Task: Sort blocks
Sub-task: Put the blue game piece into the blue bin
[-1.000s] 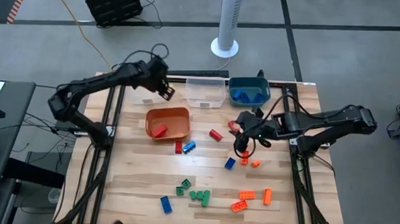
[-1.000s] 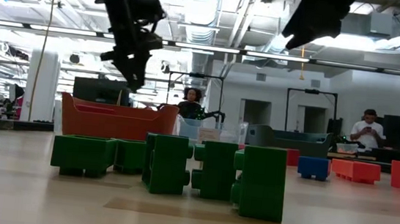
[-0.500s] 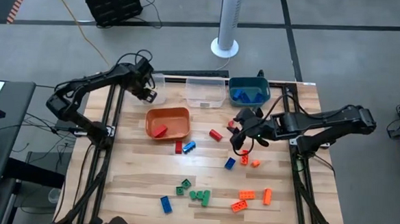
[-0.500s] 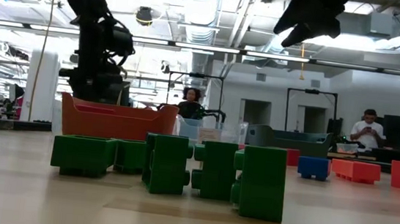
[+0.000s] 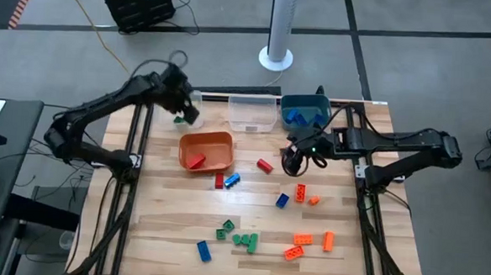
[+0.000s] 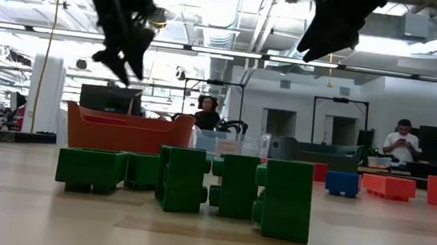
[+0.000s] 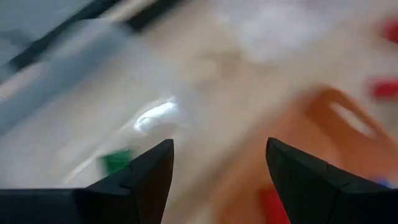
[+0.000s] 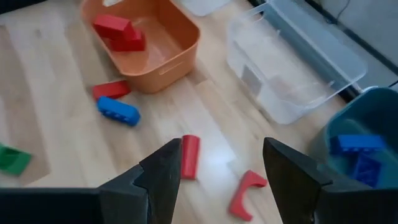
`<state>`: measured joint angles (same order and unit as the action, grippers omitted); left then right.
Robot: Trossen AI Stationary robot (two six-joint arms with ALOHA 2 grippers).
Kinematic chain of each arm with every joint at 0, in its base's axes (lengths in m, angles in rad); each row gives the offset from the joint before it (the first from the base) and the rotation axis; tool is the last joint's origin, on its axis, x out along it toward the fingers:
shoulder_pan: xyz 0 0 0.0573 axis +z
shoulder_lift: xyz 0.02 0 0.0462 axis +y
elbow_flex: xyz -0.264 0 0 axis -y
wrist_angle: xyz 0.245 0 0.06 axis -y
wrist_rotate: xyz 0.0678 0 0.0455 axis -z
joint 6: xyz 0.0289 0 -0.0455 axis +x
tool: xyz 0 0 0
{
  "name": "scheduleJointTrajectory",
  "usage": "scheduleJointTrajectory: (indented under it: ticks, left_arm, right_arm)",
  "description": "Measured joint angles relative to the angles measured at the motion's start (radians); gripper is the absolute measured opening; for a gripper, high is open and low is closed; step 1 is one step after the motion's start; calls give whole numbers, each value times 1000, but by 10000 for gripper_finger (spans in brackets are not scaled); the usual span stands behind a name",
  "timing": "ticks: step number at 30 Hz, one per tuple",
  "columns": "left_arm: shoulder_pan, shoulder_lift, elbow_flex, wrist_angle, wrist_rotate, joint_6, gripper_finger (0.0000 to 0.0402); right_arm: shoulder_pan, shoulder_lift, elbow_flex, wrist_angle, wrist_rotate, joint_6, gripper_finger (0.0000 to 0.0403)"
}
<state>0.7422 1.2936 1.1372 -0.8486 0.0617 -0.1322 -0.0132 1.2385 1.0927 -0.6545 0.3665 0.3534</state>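
Left gripper point(image 5: 182, 111) is up at the far-left corner of the counter point(image 5: 173, 226), fingers spread with nothing between them; a small green block point(image 7: 115, 161) sits below in what looks like a clear bin, though that view's blurry. Right gripper point(image 5: 293, 161) hovers near the teal bin point(image 5: 305, 112), fingers released too. Red blocks point(image 8: 120, 32) lie in the orange bin point(image 5: 206, 151), blue ones in the teal bin; the remaining blocks point(image 5: 238, 238) are scattered on the counter.
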Motion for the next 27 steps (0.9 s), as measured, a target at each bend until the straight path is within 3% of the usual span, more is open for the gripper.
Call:
scheduleJointTrajectory:
  ticks: [5, 10, 13, 15, 21, 27]
  left_arm:
    - [-351, -53, 4, 20, -80, -55, 249]
    - [-686, -41, 4, 146, -121, -189, 249]
    - [-828, 8, 6, 209, -249, -252, 249]
    - [-869, 61, 6, 240, -303, -309, 249]
    - [-908, 260, 6, 411, -287, -385, 249]
    - [-959, 387, 4, 443, -445, -475, 232]
  right_arm:
    - [-71, 0, 0, 3, -77, -65, 234]
    - [-117, 6, 0, 4, -150, -159, 234]
    - [-136, 19, 0, 29, -175, -208, 234]
    - [-148, 28, 0, 60, -207, -232, 234]
    - [-151, 67, 0, 105, -241, -257, 234]
    - [-151, 65, 0, 3, -243, -257, 234]
